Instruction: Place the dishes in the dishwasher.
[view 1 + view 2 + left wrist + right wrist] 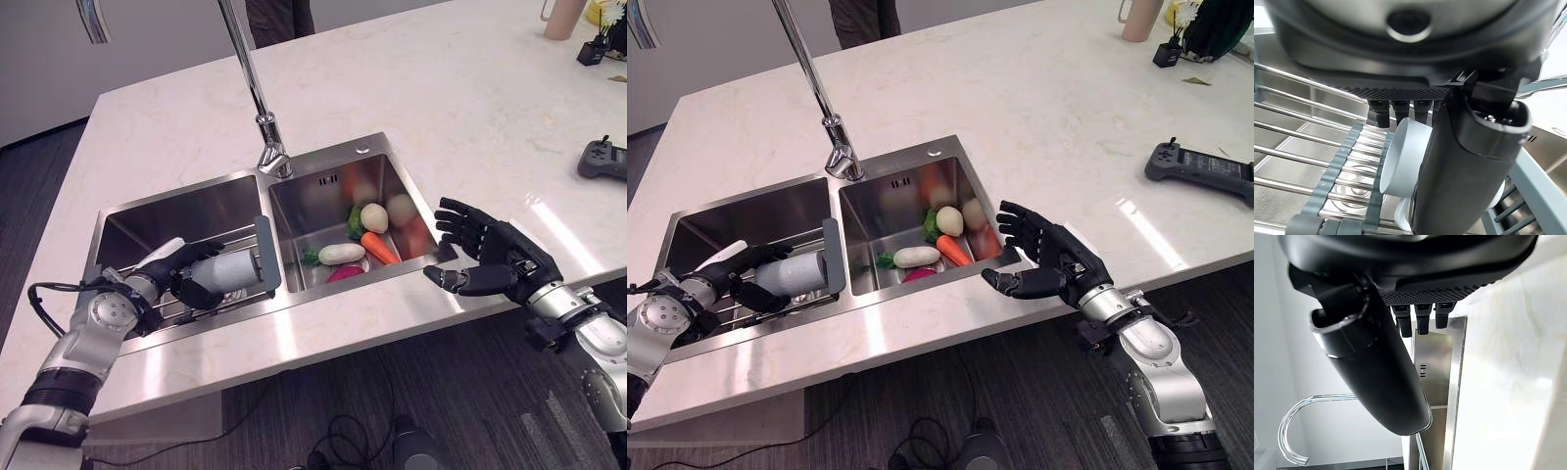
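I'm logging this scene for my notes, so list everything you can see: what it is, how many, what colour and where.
sink: one, steel, two basins, set in the countertop
countertop: one, pale marble
tap: one, chrome, behind the sink
rack: one, grey, in the left basin
cup: one, white, lying on the rack
vegetables: several, white, orange, green and pink, in the right basin
controller: one, dark, far right on the countertop
left hand: dark, fingers open round the cup
right hand: dark, open, at the front right of the sink
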You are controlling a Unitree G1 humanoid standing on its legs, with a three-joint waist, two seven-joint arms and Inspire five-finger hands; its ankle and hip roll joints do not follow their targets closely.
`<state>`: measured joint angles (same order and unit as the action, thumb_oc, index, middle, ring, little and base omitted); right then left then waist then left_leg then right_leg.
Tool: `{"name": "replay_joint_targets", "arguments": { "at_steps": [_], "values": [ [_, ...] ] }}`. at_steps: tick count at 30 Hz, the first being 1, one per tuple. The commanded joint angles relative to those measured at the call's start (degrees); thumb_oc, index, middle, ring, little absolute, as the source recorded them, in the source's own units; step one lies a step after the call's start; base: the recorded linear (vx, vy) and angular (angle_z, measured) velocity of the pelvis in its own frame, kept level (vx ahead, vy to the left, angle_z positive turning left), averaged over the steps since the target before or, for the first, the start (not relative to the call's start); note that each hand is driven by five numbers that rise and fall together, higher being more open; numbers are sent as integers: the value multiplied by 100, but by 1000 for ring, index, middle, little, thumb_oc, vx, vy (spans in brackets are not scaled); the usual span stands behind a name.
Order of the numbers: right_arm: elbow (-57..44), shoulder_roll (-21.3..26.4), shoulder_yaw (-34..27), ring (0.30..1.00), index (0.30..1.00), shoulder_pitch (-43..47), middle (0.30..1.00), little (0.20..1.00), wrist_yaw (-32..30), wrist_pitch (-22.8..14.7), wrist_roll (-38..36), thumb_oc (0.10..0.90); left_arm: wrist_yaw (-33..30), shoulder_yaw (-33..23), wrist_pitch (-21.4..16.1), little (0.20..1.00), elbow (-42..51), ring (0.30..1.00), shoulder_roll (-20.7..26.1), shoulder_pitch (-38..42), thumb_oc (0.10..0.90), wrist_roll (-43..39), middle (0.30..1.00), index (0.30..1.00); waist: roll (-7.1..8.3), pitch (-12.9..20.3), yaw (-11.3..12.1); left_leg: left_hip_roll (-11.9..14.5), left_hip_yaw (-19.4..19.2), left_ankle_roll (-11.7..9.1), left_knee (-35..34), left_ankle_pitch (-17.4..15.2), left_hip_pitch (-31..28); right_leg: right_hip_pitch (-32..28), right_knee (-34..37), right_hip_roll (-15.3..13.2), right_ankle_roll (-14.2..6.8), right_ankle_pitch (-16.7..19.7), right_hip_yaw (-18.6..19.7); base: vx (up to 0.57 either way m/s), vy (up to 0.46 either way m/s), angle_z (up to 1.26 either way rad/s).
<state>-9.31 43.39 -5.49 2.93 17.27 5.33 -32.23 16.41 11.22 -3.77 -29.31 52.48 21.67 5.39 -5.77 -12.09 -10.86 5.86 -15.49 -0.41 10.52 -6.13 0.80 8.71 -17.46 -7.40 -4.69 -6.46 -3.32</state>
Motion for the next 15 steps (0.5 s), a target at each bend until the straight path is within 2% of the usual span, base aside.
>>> {"name": "replay_joint_targets", "arguments": {
  "at_steps": [1,6,10,15],
  "values": [
    [-702,103,-448,900,900,662,900,900,93,-603,-298,800,-253,-149,-51,900,-66,900,288,572,800,81,900,900,127,420,56,-67,63,-80,667,-896,181,-309,27,-35,-356,-670,-332,-3,2,-4],
    [-711,107,-445,900,900,680,900,900,136,-546,-290,800,-214,-117,114,900,-207,900,224,609,800,51,900,900,149,422,39,-61,48,-80,667,-896,180,-300,27,-25,-356,-663,-319,-6,-1,-6],
    [-742,119,-464,900,900,661,900,900,200,-519,-299,800,-59,-99,133,900,-328,900,223,581,800,134,900,900,146,419,10,-57,21,-73,667,-908,157,-299,27,-23,-362,-654,-307,-12,5,-6],
    [-730,141,-451,900,900,654,900,900,263,-519,-292,800,282,-12,343,900,-467,900,222,653,800,198,900,900,143,430,-6,-66,1,-61,667,-918,155,-298,27,-20,-368,-657,-303,0,0,0]
  ]
}}
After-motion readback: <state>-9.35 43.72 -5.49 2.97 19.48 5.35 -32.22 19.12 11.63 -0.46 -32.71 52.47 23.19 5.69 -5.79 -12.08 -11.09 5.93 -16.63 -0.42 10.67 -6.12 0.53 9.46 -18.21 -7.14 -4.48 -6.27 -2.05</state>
